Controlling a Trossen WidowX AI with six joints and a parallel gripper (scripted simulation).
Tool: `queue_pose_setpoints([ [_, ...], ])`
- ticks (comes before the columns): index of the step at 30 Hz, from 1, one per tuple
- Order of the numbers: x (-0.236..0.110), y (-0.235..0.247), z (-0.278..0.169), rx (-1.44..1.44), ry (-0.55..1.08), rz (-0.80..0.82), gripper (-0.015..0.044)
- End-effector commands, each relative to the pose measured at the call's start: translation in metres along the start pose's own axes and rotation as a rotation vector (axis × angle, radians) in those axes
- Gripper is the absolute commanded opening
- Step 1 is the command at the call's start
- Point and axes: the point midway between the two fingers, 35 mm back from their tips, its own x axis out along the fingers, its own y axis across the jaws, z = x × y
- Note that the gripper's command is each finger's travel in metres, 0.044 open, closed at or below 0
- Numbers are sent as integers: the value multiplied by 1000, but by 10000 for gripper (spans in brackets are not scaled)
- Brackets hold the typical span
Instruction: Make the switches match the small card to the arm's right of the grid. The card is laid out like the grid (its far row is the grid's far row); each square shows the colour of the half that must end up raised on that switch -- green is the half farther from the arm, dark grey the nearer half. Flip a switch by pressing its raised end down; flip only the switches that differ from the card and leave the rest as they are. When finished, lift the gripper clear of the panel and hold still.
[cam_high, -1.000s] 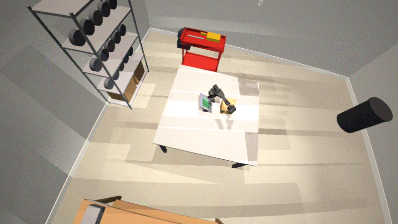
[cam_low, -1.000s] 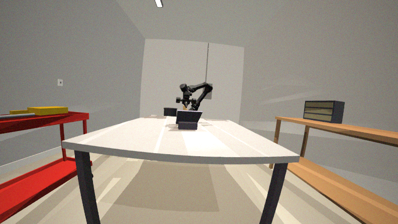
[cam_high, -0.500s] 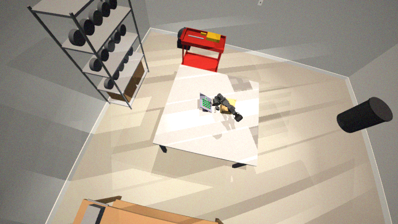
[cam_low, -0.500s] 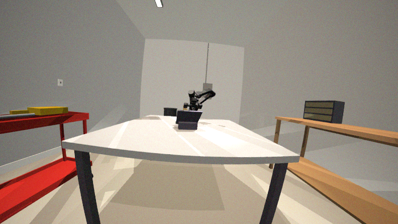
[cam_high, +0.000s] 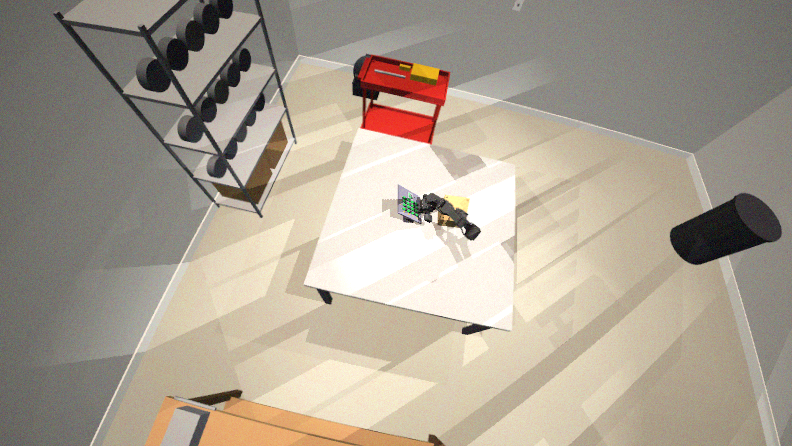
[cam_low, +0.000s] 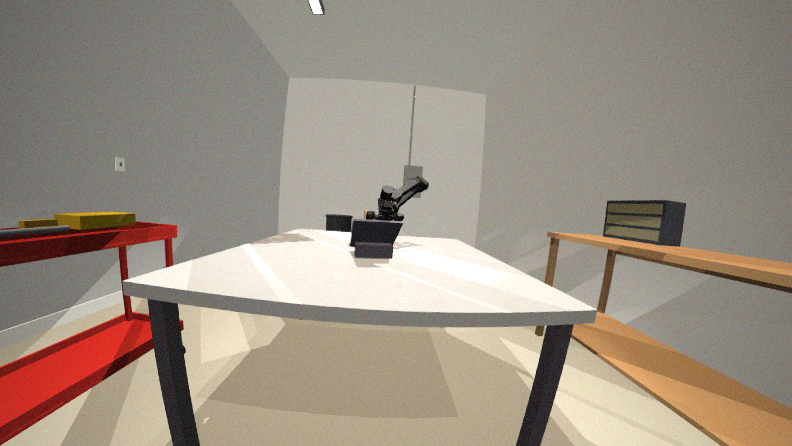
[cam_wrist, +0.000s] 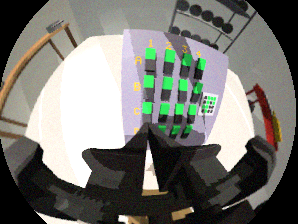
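The lilac switch panel (cam_wrist: 133, 70) (cam_high: 401, 195) lies on the white table, tilted toward the arm. It carries a grid of rocker switches (cam_wrist: 172, 92) (cam_high: 410, 205), each half green and half dark grey. The small card (cam_wrist: 209, 103) with green and grey squares lies at the panel's right edge. My gripper (cam_wrist: 147, 124) (cam_high: 424, 203) is shut and empty. Its fingertips sit over the near edge of the panel, by the nearest row of switches. In the exterior view the panel (cam_low: 374, 232) shows only its dark back, with the arm (cam_low: 400, 196) behind it.
The white table (cam_high: 387, 277) (cam_low: 310, 277) holds a tan base plate (cam_high: 458, 202) under the arm. A red cart (cam_high: 403, 88) (cam_low: 77, 238) stands beyond the table, a metal shelf rack (cam_high: 193, 105) to one side, a wooden bench (cam_low: 692, 260) across the table from the cart.
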Motion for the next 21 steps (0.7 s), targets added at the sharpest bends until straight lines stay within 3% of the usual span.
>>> queue_pose_setpoints([
  [1, 6, 0, -3, 7, 3, -1, 0],
  [21, 20, 0, -3, 7, 3, -2, 0],
])
